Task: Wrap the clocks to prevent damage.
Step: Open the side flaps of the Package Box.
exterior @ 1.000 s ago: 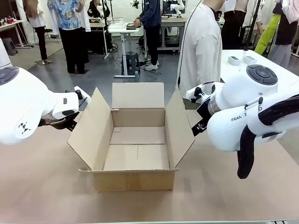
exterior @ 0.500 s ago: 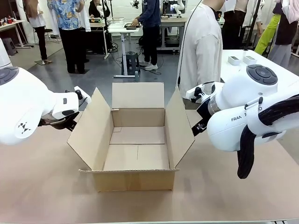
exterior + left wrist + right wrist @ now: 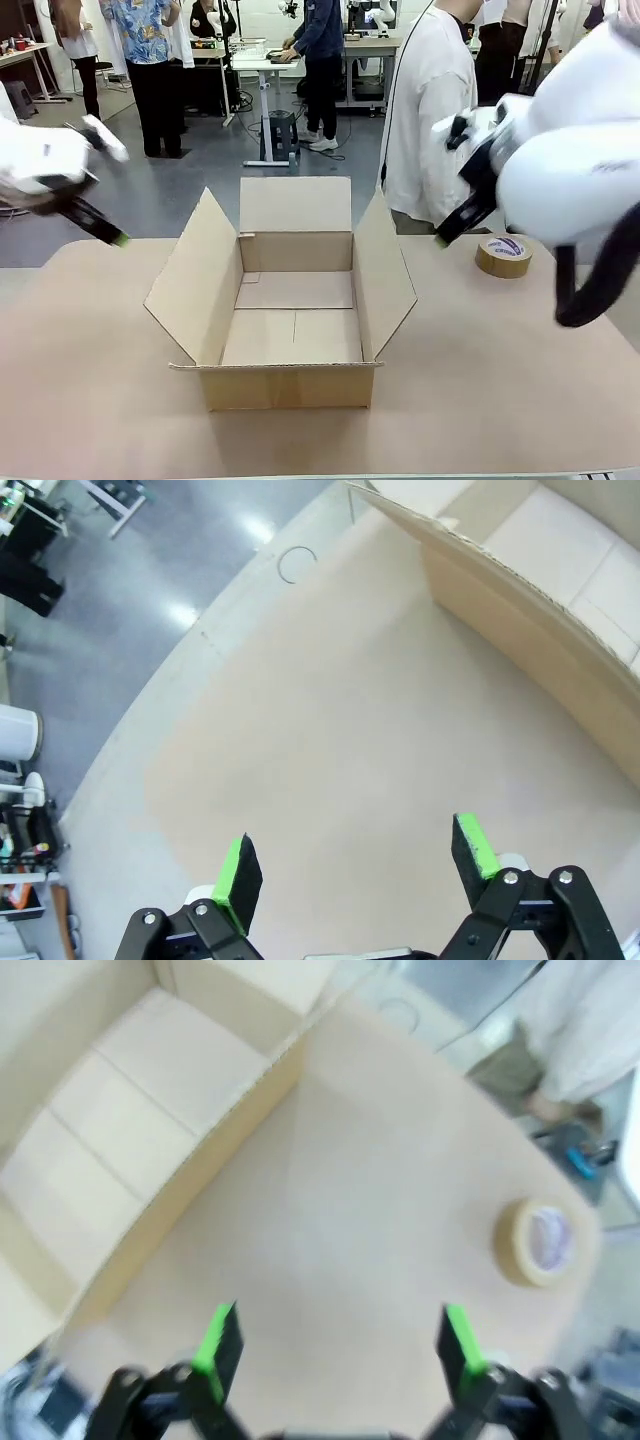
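- Front view: an open cardboard box point(image 3: 290, 320) sits mid-surface point(image 3: 90, 400) with its flaps up. A roll of tape point(image 3: 503, 256) lies near the far right edge, well apart from the box.
- Left wrist view: the left claw point(image 3: 355, 865) is spread wide above bare surface, pinching nothing.
- Right wrist view: the right claw point(image 3: 335, 1345) is spread and empty, over the surface between box and tape.

Before us: an open cardboard box point(image 3: 290, 385), upright, flaps spread; a tape roll point(image 3: 503, 256) lying flat, apart to its right.
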Controlling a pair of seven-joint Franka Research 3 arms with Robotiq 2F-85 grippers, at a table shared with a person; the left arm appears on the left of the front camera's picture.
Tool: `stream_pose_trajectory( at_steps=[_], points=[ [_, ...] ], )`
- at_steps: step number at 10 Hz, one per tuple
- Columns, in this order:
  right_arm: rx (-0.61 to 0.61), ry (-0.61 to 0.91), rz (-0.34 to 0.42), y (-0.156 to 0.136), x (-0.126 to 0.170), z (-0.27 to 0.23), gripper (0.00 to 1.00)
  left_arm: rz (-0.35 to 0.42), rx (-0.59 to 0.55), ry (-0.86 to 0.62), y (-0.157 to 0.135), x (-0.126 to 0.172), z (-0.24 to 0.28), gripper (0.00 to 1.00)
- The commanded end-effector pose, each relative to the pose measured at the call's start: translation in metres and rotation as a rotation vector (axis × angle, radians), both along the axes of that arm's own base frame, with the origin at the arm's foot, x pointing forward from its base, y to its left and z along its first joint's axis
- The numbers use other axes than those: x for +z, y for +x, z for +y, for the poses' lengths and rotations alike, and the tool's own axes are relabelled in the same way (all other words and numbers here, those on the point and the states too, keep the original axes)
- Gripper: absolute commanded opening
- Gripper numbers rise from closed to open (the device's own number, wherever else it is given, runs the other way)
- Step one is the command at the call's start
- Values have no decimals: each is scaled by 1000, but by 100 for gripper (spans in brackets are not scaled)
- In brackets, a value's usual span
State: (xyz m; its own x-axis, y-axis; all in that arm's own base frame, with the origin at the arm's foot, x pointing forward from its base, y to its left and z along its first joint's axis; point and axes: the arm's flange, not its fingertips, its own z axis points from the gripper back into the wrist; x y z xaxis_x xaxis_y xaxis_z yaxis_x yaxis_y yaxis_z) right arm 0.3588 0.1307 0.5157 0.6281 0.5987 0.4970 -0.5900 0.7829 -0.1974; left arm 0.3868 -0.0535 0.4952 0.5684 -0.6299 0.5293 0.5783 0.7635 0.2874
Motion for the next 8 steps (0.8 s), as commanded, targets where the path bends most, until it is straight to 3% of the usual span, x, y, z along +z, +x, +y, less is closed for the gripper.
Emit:
stream_pose_trajectory(
  at_steps=[1,4,5,6,8],
  points=[
    [21,-85,23,-32,53,-13,100,-21,-46,61,-45,46,35,100],
    [-18,-72,-38,-75,128,-19,100,-27,-81,56,-73,111,49,100],
    [-56,-88,-9,-76,129,-19,100,21,-6,29,-76,122,46,100],
    [2,-58,-24,-77,121,-21,100,-45,-62,47,-77,99,50,100],
    [2,-58,-24,-77,121,-21,100,-45,-62,47,-77,99,50,100]
  ],
)
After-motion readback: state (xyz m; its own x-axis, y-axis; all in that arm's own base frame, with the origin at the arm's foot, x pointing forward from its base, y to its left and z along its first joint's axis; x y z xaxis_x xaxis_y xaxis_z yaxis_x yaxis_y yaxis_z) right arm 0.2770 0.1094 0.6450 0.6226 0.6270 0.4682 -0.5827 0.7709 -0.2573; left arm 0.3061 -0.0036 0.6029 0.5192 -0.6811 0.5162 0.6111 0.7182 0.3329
